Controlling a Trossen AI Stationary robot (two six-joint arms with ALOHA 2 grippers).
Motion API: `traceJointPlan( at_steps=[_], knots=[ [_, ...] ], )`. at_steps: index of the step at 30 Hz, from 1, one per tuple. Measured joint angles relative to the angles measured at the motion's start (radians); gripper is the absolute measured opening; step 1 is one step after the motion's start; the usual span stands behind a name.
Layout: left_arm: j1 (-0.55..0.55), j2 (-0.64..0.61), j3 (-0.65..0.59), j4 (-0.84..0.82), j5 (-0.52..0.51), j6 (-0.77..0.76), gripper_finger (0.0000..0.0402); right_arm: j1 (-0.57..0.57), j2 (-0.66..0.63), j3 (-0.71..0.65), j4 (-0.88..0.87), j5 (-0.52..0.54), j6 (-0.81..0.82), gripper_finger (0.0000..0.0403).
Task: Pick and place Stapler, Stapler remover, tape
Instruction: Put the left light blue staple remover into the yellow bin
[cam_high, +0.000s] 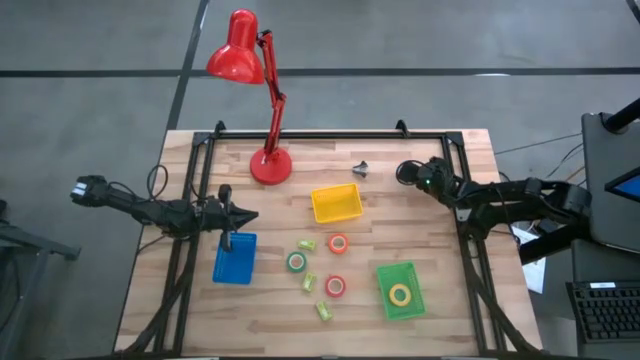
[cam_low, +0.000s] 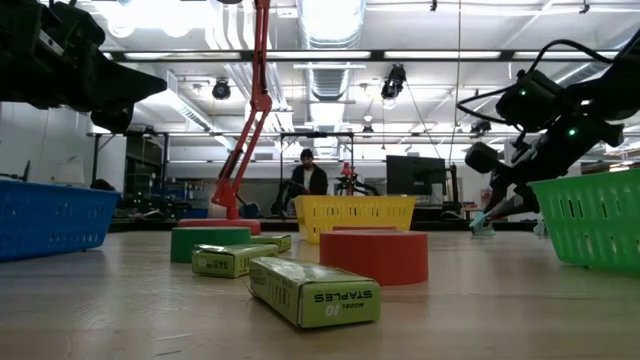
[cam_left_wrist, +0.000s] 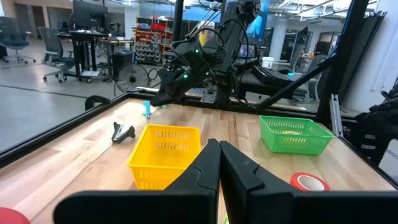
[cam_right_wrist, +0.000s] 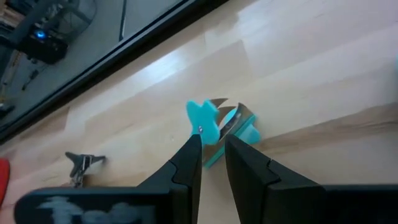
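Note:
A teal staple remover (cam_right_wrist: 217, 127) lies on the wood at the far right, and also shows in the left wrist view (cam_left_wrist: 147, 109). My right gripper (cam_right_wrist: 213, 146) is low over it, its fingers a narrow gap apart at the remover's near part. A dark staple remover (cam_high: 360, 168) lies left of it. My left gripper (cam_left_wrist: 219, 158) is shut and empty, above the blue basket (cam_high: 234, 262). The orange (cam_high: 338, 243), green (cam_high: 296, 261) and red (cam_high: 335, 286) tape rolls lie flat mid-table. The yellow roll (cam_high: 400, 294) lies in the green basket (cam_high: 385, 275). My right gripper comes at the teal remover slanting down from the table's right. One fingertip (cam_right_wrist: 196, 142) overlaps the remover's wing (cam_right_wrist: 200, 118), and a teal strip (cam_right_wrist: 214, 155) shows in the gap. I cannot tell whether the fingers touch it. The remover lies on the table.
A yellow basket (cam_high: 335, 203) stands mid-table. A red desk lamp (cam_high: 270, 165) stands at the far edge. Three lime-green staple boxes (cam_high: 309, 282) lie among the tape rolls. A black frame (cam_high: 330, 135) runs round the table. A person (cam_low: 307, 180) sits in the room beyond.

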Motion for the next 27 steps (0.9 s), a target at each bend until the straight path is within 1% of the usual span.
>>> traceJointPlan(
  at_steps=[6, 11, 16, 27],
  knots=[
    [0.000, 0.000, 0.000, 0.000, 0.000, 0.000, 0.0010, -0.012, 0.000, -0.001, 0.003, 0.026, -0.012, 0.0068],
    [0.000, 0.000, 0.000, 0.000, 0.000, 0.000, 0.0010, -0.017, -0.002, -0.002, 0.050, 0.026, -0.059, 0.0068],
    [0.000, 0.000, 0.000, 0.000, 0.000, 0.000, 0.0010, -0.024, 0.000, -0.002, 0.051, 0.024, -0.078, 0.0068],
    [0.000, 0.000, 0.000, 0.000, 0.000, 0.000, 0.0010, -0.026, 0.057, -0.001, 0.058, 0.019, -0.073, 0.0066]
  ],
)
